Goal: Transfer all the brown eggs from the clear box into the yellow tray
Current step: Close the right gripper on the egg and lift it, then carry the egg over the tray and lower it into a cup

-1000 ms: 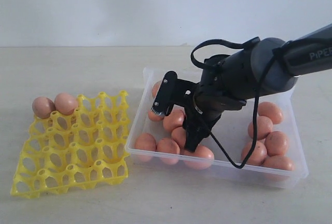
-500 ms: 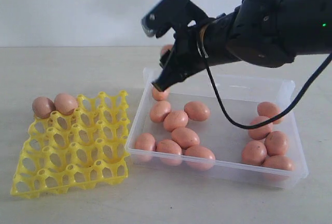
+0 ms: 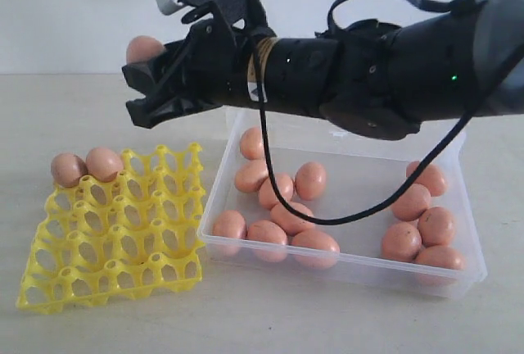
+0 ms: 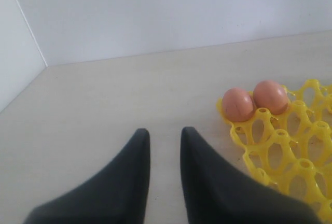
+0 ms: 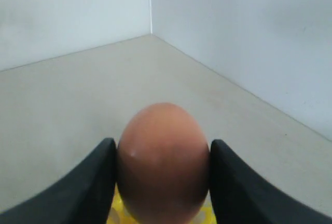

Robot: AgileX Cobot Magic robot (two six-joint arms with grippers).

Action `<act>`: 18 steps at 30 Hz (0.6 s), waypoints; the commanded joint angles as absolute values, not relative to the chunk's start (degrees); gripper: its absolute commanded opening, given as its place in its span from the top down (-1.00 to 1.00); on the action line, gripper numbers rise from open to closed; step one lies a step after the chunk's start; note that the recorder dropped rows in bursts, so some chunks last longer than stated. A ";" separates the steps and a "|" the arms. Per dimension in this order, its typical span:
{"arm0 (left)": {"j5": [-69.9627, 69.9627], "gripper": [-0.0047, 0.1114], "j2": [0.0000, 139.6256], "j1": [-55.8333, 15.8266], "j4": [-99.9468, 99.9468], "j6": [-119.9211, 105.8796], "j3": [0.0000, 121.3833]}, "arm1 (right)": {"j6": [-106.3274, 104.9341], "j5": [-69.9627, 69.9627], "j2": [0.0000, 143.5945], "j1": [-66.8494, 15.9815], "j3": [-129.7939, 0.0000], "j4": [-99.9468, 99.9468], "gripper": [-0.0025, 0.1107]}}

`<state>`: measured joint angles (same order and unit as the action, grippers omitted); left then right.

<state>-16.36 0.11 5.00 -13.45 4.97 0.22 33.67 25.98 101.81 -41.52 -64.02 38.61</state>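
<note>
Found two eggs (image 3: 68, 169) seated side by side in the cells at the far left corner of the tray (image 3: 115, 247); saw no egg in the other cells in view. Counted about thirteen more lying loose in the box (image 3: 344, 265), most bunched toward its left end, the rest at its right end. Noted the right gripper (image 3: 137, 83) clenched on a single egg (image 3: 145, 47), carried high and clear of the box, above the table (image 3: 49, 116) near the tray's far edge; not yet lowered to any cell. Noted the left gripper (image 4: 165, 133) grasping nothing, fingers a narrow gap apart, held well above the table and away from the tray's occupied corner. Judged the task barely begun, with the bulk of the transfers outstanding. Flagged a black cable (image 3: 278, 198) looping from the right arm down over the box, and the tray's raised pegs as likely snags on placement.
</note>
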 commanded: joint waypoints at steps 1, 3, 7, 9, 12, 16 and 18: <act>-16.24 0.55 0.00 5.12 -13.34 5.09 0.00 | 34.32 30.09 105.78 -41.86 -64.00 40.80 0.96; -16.24 0.55 0.00 5.12 -13.34 5.09 0.00 | 34.32 33.45 107.76 -41.86 -64.13 41.28 0.96; -16.24 0.55 0.00 5.12 -13.34 5.09 0.00 | 34.32 35.23 111.80 -41.95 -65.73 41.31 0.96; -16.24 0.55 0.00 5.12 -13.34 5.09 0.00 | 34.42 35.49 113.53 -41.95 -67.20 41.31 0.96; -16.24 0.55 0.00 5.12 -13.34 5.09 0.00 | 34.42 35.58 116.09 -42.25 -69.64 41.41 0.96; -16.24 0.55 0.00 5.12 -13.34 5.09 0.00 | 34.42 35.95 119.61 -42.38 -73.47 41.41 0.96; -16.24 0.55 0.00 5.12 -13.34 5.09 0.00 | 34.42 35.95 121.58 -42.49 -75.86 41.41 0.96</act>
<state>-16.36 0.11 5.00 -13.45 4.97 0.22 34.54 35.06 119.32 -42.29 -73.01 41.35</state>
